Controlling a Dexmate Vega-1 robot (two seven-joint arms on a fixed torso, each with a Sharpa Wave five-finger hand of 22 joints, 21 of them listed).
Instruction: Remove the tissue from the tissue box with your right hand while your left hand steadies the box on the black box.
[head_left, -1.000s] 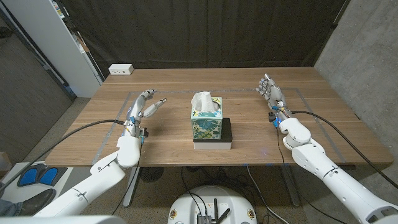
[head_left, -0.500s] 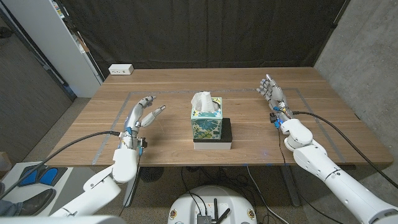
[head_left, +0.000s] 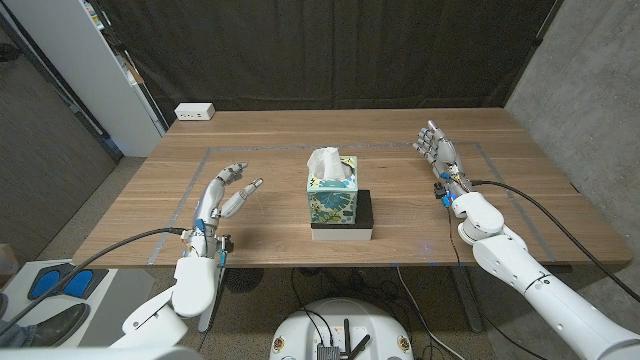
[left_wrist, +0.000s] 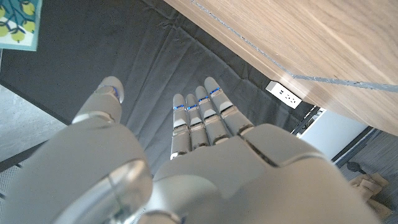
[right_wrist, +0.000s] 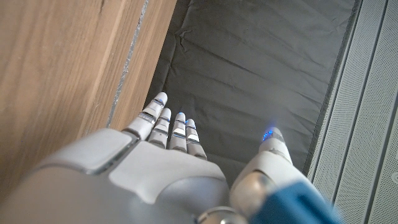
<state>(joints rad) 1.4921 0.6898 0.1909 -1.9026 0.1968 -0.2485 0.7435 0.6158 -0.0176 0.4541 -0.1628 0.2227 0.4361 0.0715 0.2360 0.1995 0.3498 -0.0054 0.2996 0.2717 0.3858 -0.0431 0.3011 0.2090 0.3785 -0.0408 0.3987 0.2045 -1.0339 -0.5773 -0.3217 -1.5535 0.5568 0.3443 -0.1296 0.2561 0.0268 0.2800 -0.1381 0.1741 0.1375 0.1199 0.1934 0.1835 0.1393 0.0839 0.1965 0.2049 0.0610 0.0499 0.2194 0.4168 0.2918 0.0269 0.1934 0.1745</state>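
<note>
Left hand (head_left: 226, 192) open, empty, well left of tissue box (head_left: 331, 194) on black box (head_left: 364, 215), mid-tabletop (head_left: 270, 140). Right hand (head_left: 438, 150) open too, far right. Brace box wall first; then pinch tissue (head_left: 327, 162) and lift straight.

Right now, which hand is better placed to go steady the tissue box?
The left hand, probably. It is open, its fingers point toward the back of the table, and it looks nearer. The right hand is open too, over the far right of the table.
</note>
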